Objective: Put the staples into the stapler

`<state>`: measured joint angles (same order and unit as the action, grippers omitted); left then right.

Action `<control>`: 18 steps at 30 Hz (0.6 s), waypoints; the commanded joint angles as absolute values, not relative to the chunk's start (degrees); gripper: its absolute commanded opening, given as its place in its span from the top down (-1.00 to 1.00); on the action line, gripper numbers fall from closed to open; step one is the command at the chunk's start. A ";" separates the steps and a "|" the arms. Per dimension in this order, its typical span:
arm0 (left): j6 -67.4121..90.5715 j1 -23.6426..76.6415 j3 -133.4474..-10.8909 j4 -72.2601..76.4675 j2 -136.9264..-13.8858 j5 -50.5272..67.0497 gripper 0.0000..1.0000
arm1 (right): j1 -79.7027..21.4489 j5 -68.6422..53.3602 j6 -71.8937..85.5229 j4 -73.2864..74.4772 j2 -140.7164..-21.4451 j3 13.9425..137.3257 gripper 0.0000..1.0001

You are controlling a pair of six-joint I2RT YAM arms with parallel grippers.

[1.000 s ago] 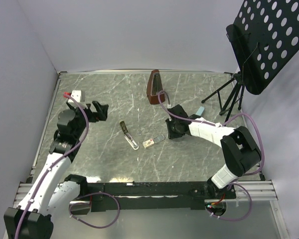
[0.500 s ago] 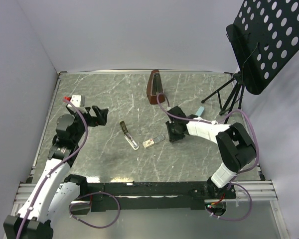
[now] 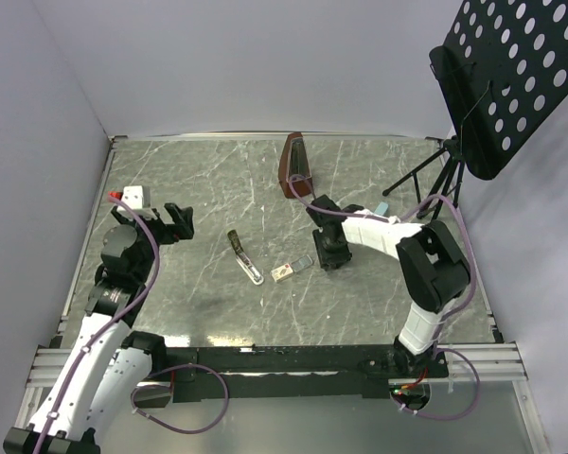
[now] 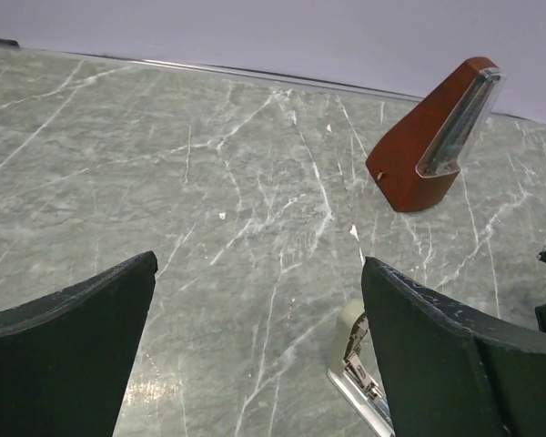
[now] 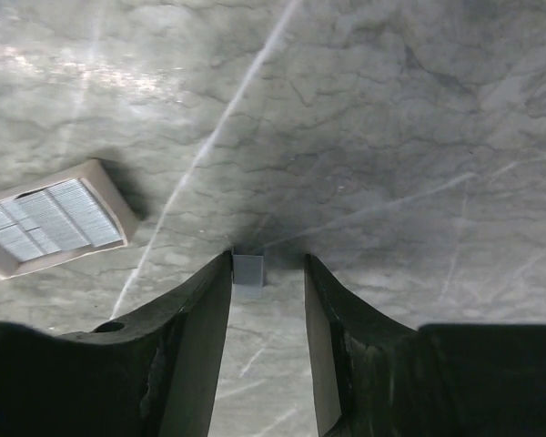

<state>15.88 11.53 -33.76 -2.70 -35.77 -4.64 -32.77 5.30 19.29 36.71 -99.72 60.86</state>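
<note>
Only the right wrist view shows the short grey staple strip (image 5: 247, 270). It lies on the marble table (image 5: 391, 137) at lower centre, between the fingertips of the right gripper (image 5: 267, 259). Those jaws stand partly apart, with the strip against one finger and clear of the other, unclamped. One staple box (image 5: 50, 218) lies open at left. From above, one stapler (image 3: 244, 257) lies opened at centre. The left gripper (image 4: 259, 264) gapes wide and holds nothing. One metronome (image 3: 293, 165) stands farthest.
</note>
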 commanded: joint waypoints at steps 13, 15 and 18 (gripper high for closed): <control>16.35 15.29 -35.33 -3.78 -31.29 -13.80 -0.99 | -35.33 5.45 21.09 46.05 -107.31 69.00 0.24; 16.35 15.29 -35.25 -3.96 -31.12 -14.06 -0.99 | -35.33 5.36 21.18 46.14 -107.75 68.65 0.25; 16.35 15.29 -35.24 -3.96 -31.03 -13.98 -0.99 | -35.25 4.84 21.44 45.44 -107.93 67.77 0.30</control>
<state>15.97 15.09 -33.76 -4.67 -31.70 -13.02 -34.89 6.15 20.14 44.01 -105.69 68.27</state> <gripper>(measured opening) 0.995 0.366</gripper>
